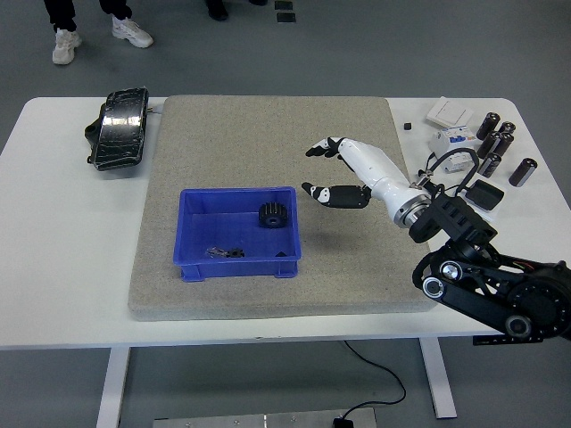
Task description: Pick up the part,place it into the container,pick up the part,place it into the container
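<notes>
No legible text, label, brand, number or sign found anywhere in the head view. The white electrical unit (452,147) at the table's far right carries small markings — too small to read. The white plates (450,111) beside it show blank faces. The blue container (237,234), the black cylinders (500,147) and the dark packaged item (119,127) at far left bear no readable print at this resolution.
</notes>
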